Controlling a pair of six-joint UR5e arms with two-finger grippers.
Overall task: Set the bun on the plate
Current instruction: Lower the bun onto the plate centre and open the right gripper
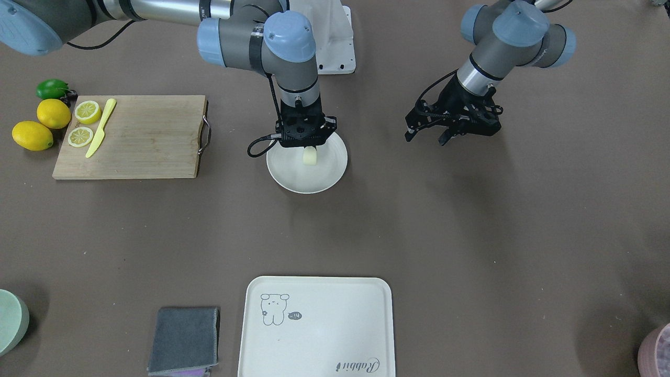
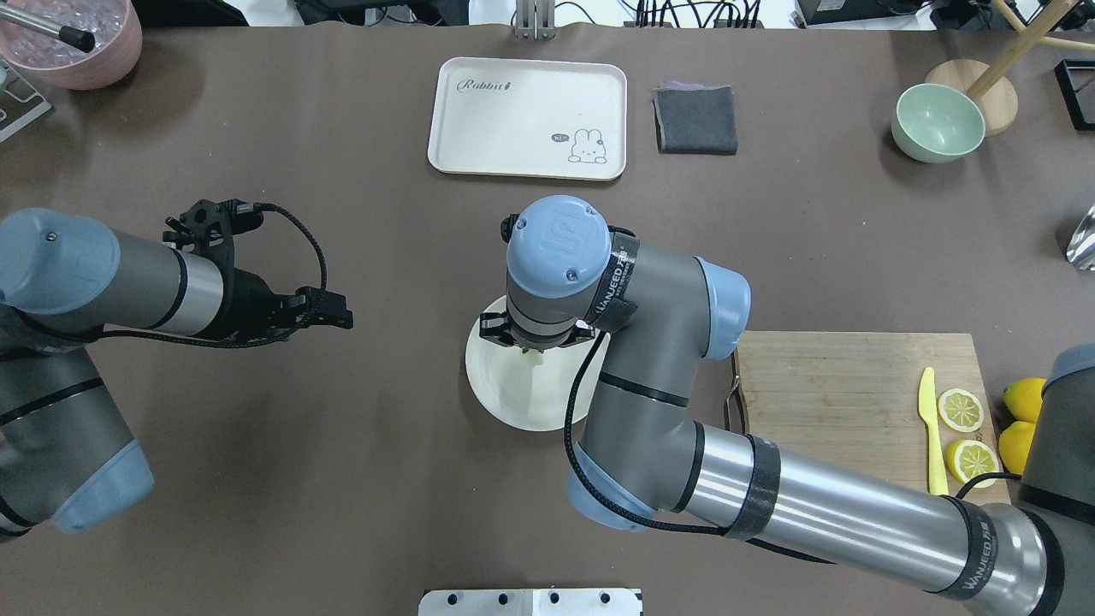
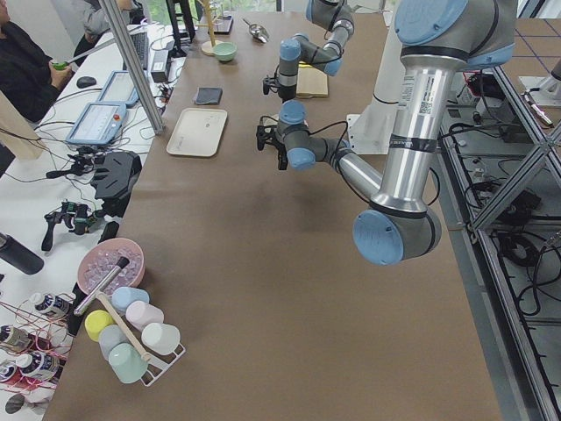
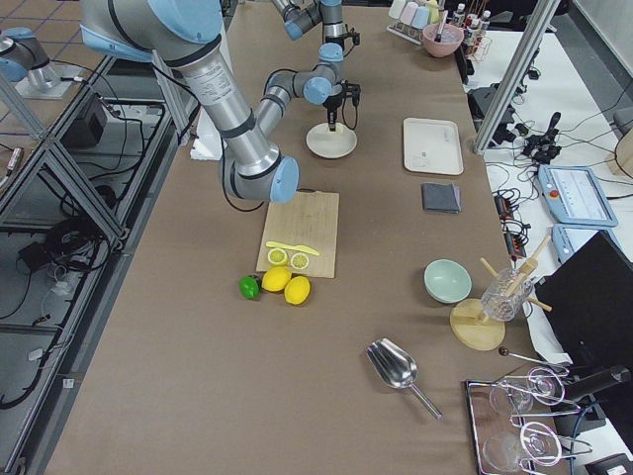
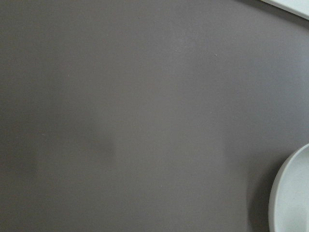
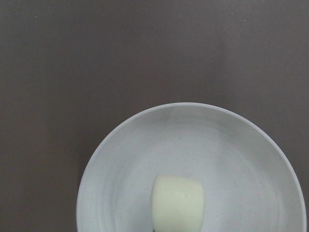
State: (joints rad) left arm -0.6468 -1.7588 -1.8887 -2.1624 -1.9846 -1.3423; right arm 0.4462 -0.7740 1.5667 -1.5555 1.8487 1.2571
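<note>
The round off-white plate [image 1: 293, 175] lies at mid-table. My right gripper [image 1: 308, 142] points straight down over its robot-side half. The pale cream bun [image 1: 310, 156] pokes out just beneath the gripper, low over the plate's inside, and the gripper is shut on it. The right wrist view shows the bun [image 6: 177, 202] at the bottom centre with the plate [image 6: 120, 164] under it; the fingers themselves are hidden there. My left gripper [image 1: 425, 135] hangs open and empty above bare table well to the side of the plate [image 2: 500, 393].
A cutting board [image 1: 146, 136] with lemon slices [image 1: 87, 111] and a yellow knife [image 1: 100, 128] lies on my right, with whole lemons [image 1: 32, 135] and a lime beside it. A cream tray [image 1: 316, 327] and a grey cloth [image 1: 184, 339] sit at the far edge.
</note>
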